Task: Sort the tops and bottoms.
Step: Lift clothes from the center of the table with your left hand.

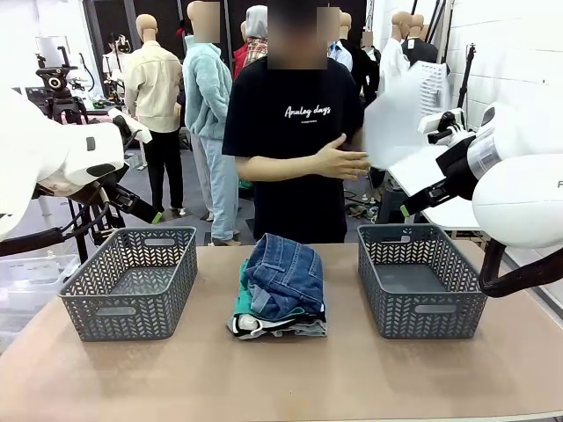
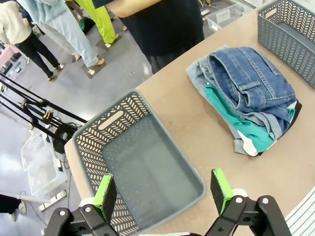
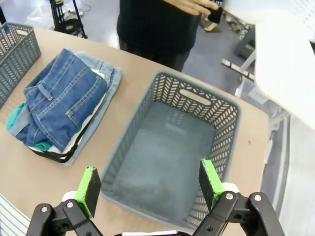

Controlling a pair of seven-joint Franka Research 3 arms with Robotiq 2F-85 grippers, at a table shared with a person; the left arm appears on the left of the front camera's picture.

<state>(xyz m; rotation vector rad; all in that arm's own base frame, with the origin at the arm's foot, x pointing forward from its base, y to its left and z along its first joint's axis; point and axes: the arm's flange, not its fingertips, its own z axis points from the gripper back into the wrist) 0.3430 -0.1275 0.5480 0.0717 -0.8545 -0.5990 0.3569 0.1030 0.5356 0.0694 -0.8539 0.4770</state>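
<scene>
Left wrist view: left claw wide above basket, clothes pile apart; right claw wide.

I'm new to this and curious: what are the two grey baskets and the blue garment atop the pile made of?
The left basket and right basket look like matte moulded plastic: rigid lattice walls, cut-out handles. The jeans look like denim: faded blue cloth, stitched seams, belt loop.

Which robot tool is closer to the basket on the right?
The right one. The right tool hangs open above that basket. The left tool hangs above the other basket, with the pile of clothes in between.
</scene>
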